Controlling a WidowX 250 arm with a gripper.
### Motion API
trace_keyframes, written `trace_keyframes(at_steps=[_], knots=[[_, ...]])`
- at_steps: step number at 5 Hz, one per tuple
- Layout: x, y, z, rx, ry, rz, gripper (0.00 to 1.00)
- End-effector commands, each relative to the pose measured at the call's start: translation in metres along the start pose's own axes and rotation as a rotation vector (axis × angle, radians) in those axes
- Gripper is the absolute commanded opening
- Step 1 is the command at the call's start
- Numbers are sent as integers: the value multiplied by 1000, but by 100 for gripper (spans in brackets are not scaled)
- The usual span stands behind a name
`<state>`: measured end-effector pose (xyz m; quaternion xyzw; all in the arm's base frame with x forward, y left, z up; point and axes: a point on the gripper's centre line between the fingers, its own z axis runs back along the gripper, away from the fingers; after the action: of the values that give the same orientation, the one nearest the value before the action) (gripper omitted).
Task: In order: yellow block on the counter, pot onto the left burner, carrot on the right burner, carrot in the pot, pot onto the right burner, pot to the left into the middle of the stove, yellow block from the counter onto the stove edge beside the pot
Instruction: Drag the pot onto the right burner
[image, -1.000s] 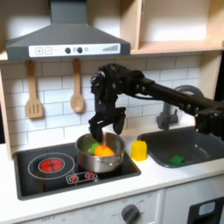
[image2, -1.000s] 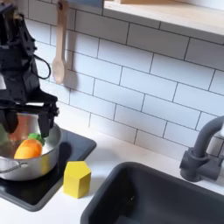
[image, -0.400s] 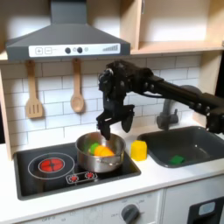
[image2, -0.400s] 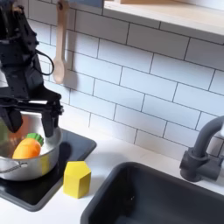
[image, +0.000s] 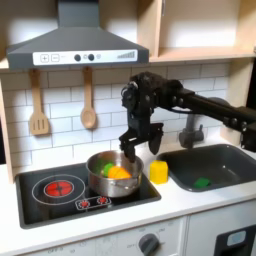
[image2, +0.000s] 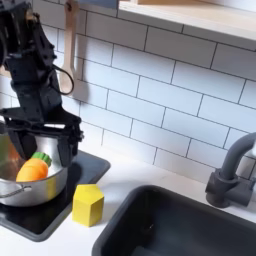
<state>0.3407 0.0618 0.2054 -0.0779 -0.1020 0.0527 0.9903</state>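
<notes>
My claw (image: 141, 147) hangs with its jaws spread and holding nothing, above the pot's rim on the first exterior view's right. The pot (image: 113, 176) sits on the stove (image: 40, 205) over the burner nearer the sink, with the carrot (image: 119, 173) lying inside it, green end toward the other burner (image: 62, 186). The yellow block (image: 158, 171) stands on the counter (image: 190, 202), just beside the stove's edge, between pot and sink (image: 215, 166). I judge the pot goes next, dragged to the first exterior view's left toward the stove's middle; that path looks clear. The wooden spatula (image: 38, 105) and spoon (image: 88, 100) hang on the wall, well apart.
</notes>
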Motion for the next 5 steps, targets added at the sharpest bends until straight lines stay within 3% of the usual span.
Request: trace_keyframes(at_steps=[1,3,4,5], knots=[[-9,-13,-16,26,26,-61,100],[-10,-27,-26,39,31,-96,100],[-9,-37,-23,35,24,-118,100],[-6,-38,-15,27,10,-102,100]])
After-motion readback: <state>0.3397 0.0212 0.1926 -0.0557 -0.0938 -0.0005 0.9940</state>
